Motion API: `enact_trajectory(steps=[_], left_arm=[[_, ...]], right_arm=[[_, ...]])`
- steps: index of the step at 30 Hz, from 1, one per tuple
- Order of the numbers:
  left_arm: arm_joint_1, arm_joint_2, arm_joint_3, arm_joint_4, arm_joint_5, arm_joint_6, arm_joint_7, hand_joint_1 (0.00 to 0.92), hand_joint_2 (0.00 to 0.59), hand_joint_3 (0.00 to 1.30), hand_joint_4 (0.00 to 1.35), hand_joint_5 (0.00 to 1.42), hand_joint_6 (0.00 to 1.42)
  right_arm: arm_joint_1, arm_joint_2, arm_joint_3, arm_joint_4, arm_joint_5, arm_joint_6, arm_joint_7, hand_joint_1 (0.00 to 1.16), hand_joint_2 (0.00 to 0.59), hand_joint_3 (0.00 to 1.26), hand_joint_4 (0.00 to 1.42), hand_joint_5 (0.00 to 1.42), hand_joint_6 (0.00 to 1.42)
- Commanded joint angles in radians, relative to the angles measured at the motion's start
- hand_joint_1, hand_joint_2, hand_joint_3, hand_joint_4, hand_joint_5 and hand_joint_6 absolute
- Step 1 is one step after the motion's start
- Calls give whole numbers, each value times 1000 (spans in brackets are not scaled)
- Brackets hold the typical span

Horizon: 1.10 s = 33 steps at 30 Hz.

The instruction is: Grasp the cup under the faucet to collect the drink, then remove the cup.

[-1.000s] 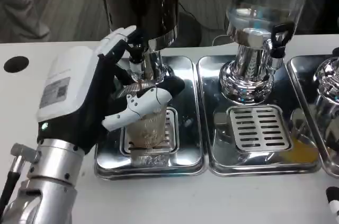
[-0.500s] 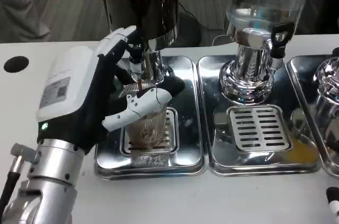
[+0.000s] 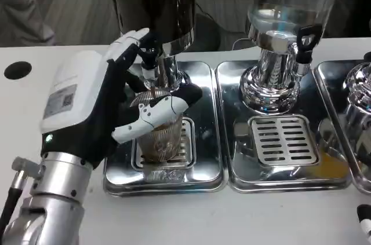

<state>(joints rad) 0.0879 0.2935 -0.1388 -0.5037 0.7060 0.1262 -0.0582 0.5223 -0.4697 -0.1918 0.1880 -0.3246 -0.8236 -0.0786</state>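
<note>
The left robot hand (image 3: 110, 106) grips the faucet lever above the ribbed cup (image 3: 159, 138), which stands on the left drip tray (image 3: 206, 167) under the dark dispenser's faucet (image 3: 149, 71), part-filled with brown drink

So I count three drink dispensers: a dark one (image 3: 155, 2), a clear one (image 3: 290, 2), and one cut off at the right edge (image 3: 360, 100). Three shiny drip trays (image 3: 206, 112) (image 3: 232, 141) (image 3: 324, 83), two slotted grates (image 3: 284, 139) (image 3: 185, 141), one cup (image 3: 159, 138), two hands (image 3: 95, 106).
</note>
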Motion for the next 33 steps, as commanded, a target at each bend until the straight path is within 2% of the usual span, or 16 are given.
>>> enact_trajectory(steps=[1,33], left_arm=[[33,3,-14,13,-13,-9,-24,0,23,247,164,621,817],[41,7,-10,9,-22,-17,-18,0,29,250,167,621,823]], right_arm=[[-1,2,1,-16,-3,10,8,282,435,87,0,0,0],[3,3,-2,-23,-5,11,8,282,435,87,0,0,0]])
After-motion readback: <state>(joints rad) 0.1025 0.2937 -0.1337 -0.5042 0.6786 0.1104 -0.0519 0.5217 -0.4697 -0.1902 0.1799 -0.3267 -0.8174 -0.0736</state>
